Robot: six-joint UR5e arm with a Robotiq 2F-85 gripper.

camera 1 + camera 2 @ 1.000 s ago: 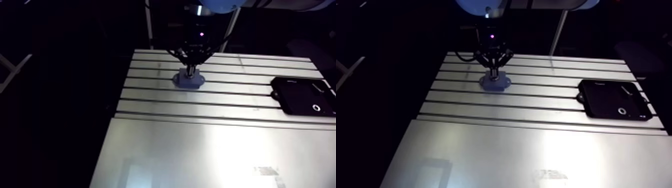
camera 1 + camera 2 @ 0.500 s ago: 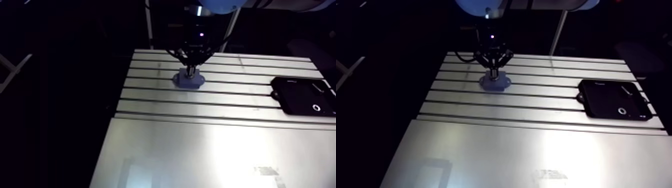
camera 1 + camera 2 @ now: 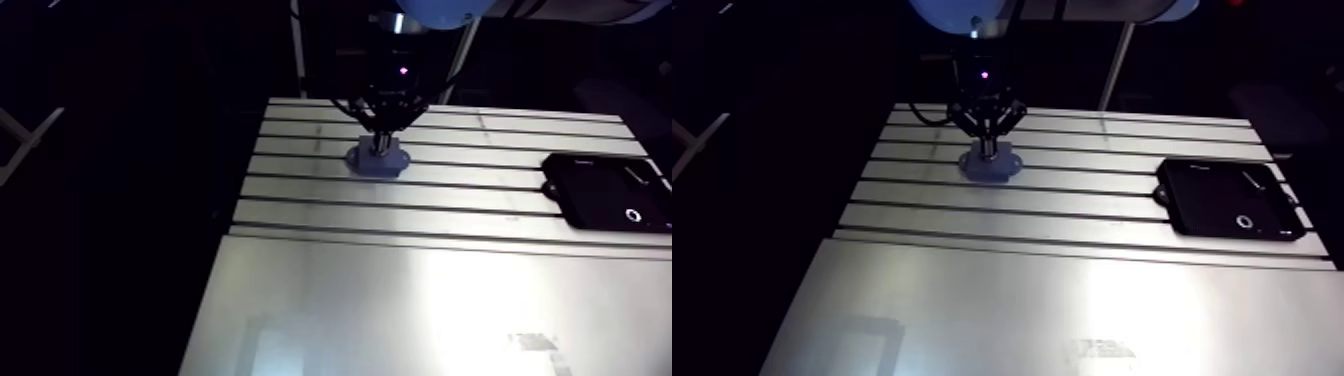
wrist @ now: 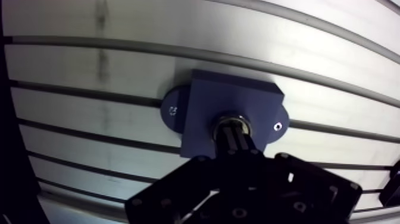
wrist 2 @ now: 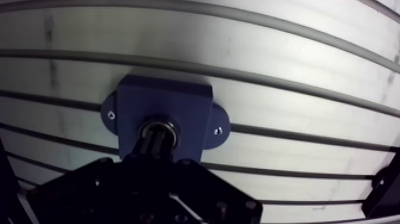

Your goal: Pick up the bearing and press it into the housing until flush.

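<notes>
A blue housing with two mounting ears sits on the slotted aluminium table; in the arm view it lies toward the far left. A metal bearing shows as a bright ring in the housing's bore. My gripper stands straight above it, fingers shut together, with their tips down on the bearing's middle. The ring's rim shows around the tips. How deep the bearing sits is hidden by the fingers.
A black tray with a small ring-shaped part lies at the table's right edge. The near part of the table is a smooth plate without slots. The table's left edge runs well to the left of the housing.
</notes>
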